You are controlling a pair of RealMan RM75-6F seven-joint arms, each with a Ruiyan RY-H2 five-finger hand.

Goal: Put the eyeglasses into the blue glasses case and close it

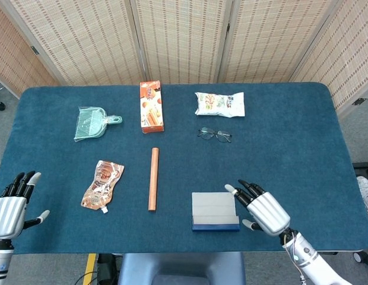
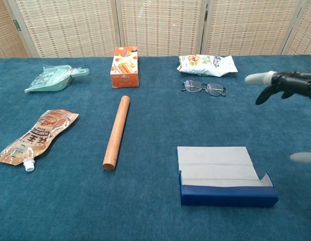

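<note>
Nothing of the job is done yet, as I judge it: the eyeglasses (image 1: pixel 215 135) lie untouched on the blue cloth table (image 1: pixel 291 130), toward the far side just in front of the white snack bag (image 1: pixel 219 103), and well apart from the blue glasses case (image 1: pixel 215 211), which sits open near my edge with its pale grey flap laid flat and only a dark blue strip showing along the front. So fetching the glasses, laying them in and folding the flap shut all remain. My right hand (image 1: pixel 261 206) hovers just beside the case's right end, fingers spread and holding nothing; whether it brushes the case I can't quite tell from these angles. My left hand (image 1: pixel 13 205) waits at the near left corner, likewise spread and empty. The glasses look thin-framed and wiry with clear lenses, probably fiddly to pinch off the soft, napped cloth. The case seems stiff and flat-sided, with a matte lining. Elsewhere lie a smooth wooden rod (image 1: pixel 153 179), a glossy spouted pouch (image 1: pixel 101 184), an orange carton (image 1: pixel 151 106) and a pale green plastic dustpan (image 1: pixel 91 123).
</note>
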